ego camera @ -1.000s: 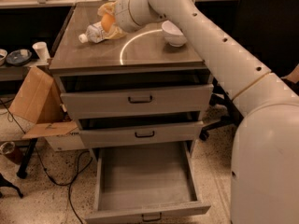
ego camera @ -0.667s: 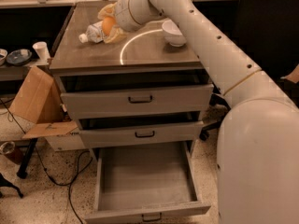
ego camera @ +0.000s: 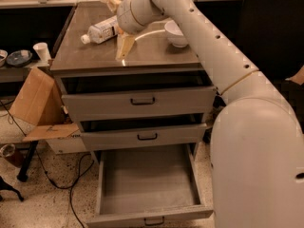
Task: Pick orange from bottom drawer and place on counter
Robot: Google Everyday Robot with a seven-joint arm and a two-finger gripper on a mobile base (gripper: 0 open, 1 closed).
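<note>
My gripper (ego camera: 118, 26) hangs over the back left of the counter (ego camera: 156, 53), a glossy grey-brown cabinet top. Its two pale fingers (ego camera: 124, 46) stand wide apart, one pointing down at the counter, the other up and left. I see nothing held between them. The orange does not show in this view; it may be hidden behind the wrist. The bottom drawer (ego camera: 147, 184) is pulled fully out and its floor is bare. The two shallower drawers above it are slightly open.
A clear plastic bottle (ego camera: 100, 31) lies on its side on the counter, just left of the gripper. A white bowl (ego camera: 175, 32) stands to its right. A cardboard box (ego camera: 38, 103), a paper cup (ego camera: 42, 51) and floor cables (ego camera: 57, 179) lie left of the cabinet.
An orange spot showed at the gripper before; now none shows. The fingers are spread wider and one points down at the counter. The view of the cabinet is the same.
</note>
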